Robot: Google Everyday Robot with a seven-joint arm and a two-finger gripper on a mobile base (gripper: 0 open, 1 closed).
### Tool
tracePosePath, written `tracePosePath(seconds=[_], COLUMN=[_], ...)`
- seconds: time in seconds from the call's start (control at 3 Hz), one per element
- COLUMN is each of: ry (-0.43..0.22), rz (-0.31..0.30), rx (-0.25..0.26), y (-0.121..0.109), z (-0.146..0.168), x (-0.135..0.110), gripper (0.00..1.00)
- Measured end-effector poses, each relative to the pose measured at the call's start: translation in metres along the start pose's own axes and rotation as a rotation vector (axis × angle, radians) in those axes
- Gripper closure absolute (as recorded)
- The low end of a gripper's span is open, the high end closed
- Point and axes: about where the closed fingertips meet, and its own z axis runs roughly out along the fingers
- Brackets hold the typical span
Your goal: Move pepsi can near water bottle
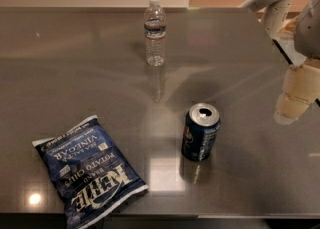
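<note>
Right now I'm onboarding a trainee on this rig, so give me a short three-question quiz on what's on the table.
1. True or false: the pepsi can lies on its side.
2. Which stands farthest back on the table? A) chip bag B) water bottle C) pepsi can
3. Fill in: the pincer hovers at the picture's ____ edge, apart from the can.
Key: 1 false, it stands upright; 2 B, while the chip bag lies front left; 3 right.

Metal pepsi can (pixel 200 133), glossy table (pixel 75 68), gripper (pixel 292 100) right
</note>
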Motion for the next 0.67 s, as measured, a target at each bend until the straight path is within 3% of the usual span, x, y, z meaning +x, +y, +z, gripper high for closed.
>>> tracePosePath(seconds=[0.67], ry=[0.0], rz=[0.0], rx=[0.0], y=[0.0], z=[0.0], x=[0.0], gripper=[0.0])
